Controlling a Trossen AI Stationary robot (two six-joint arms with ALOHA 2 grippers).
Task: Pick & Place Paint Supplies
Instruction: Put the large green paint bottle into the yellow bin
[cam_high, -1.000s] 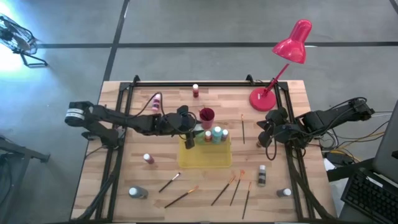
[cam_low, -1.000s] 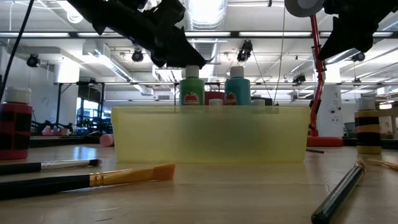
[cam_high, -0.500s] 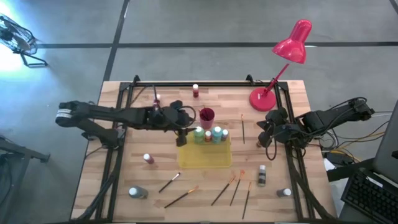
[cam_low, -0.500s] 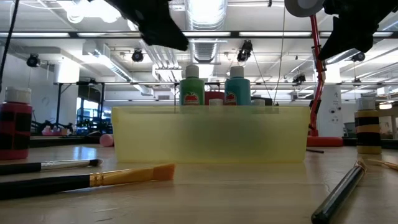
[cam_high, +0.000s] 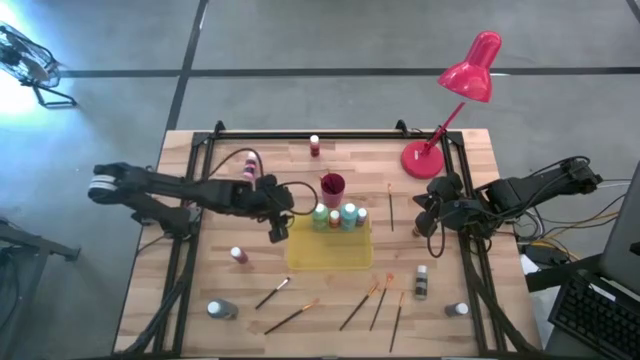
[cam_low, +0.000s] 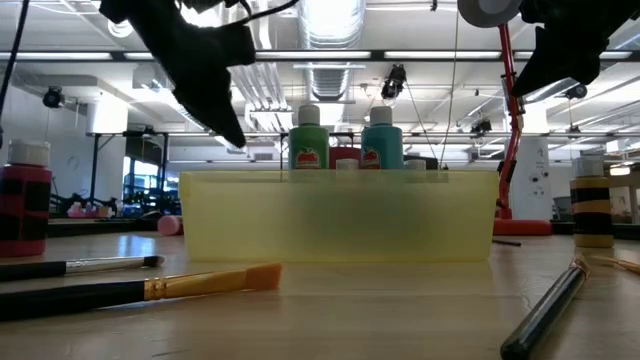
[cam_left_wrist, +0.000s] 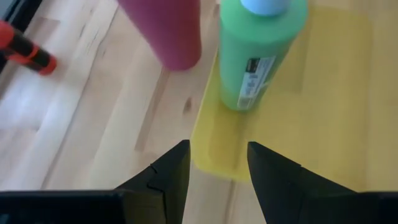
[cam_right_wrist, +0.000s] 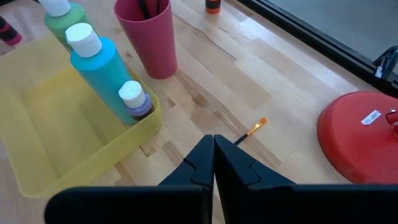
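— Which step is in hand?

— A placing step is judged complete; the green bottle (cam_left_wrist: 261, 56) is stood in the yellow tray (cam_high: 330, 255) beside the light blue bottle (cam_right_wrist: 102, 65); the left gripper (cam_high: 277, 228) is seen empty, fingers parted, at the tray's left edge; the right gripper (cam_right_wrist: 213, 155) is pressed closed, waiting at the right.

— And next?

— Another item is called for; the bottle on the table (cam_high: 239, 255), near the left gripper, could be approached from above; brushes (cam_high: 290, 318) are scattered nearer the front.

Two dark, jointed robot arms were seen from above. The left arm (cam_high: 190, 190) was black, marked with a pale band near its outer end, and a thin looping cable was carried along it. The right arm (cam_high: 520, 195) was black too, with cables trailing. Each ended in two dark, angular, tapered fingers (cam_left_wrist: 171, 171).
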